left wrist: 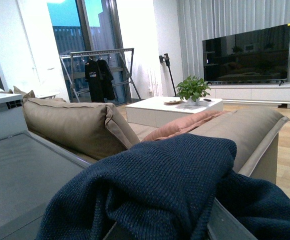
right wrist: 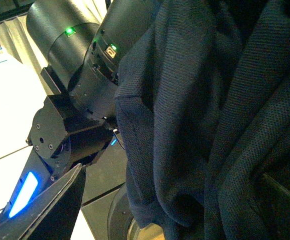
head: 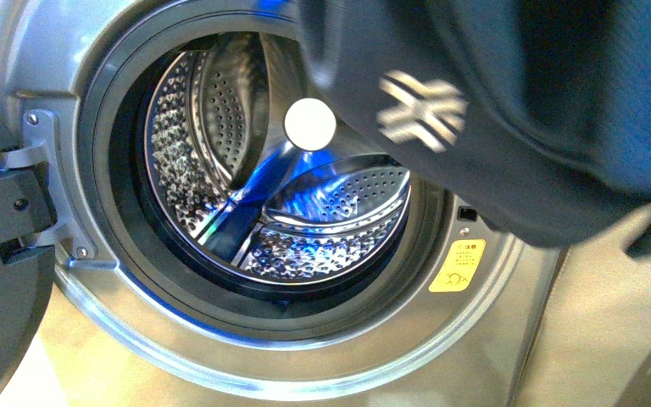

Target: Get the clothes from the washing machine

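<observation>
Clothes point(head: 542, 119) overhang the upper right of the otherwise unblocked drum point(head: 212, 127).

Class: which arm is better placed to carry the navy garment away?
Probably right: the clothes hang at the front view's right, in front of the washing machine, and fill the right wrist view. Fabric also drapes across the left wrist view; neither grip shows.

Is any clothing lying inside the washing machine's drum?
No, the visible part of the drum shows only bare perforated steel; the navy garment hangs outside, in front of it.
</observation>
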Action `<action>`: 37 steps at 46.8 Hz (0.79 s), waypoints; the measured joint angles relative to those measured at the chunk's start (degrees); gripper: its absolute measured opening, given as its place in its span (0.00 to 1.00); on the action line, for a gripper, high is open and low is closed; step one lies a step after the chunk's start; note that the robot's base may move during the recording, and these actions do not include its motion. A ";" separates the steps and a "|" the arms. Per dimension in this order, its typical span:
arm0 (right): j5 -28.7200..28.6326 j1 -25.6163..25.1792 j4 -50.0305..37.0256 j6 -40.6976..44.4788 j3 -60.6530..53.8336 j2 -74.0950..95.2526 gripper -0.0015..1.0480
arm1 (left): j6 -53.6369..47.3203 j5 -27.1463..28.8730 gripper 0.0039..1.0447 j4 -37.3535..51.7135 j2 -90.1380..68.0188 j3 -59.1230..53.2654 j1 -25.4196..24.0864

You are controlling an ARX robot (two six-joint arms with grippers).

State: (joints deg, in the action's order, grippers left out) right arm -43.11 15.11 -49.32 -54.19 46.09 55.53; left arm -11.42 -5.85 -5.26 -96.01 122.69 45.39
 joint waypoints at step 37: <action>16.76 3.37 11.56 16.68 7.91 8.07 0.93 | -0.17 0.09 0.07 0.00 0.00 0.00 0.00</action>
State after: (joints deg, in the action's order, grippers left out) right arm -26.35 18.48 -37.76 -37.52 54.00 63.59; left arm -11.60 -5.76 -5.26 -96.01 122.69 45.39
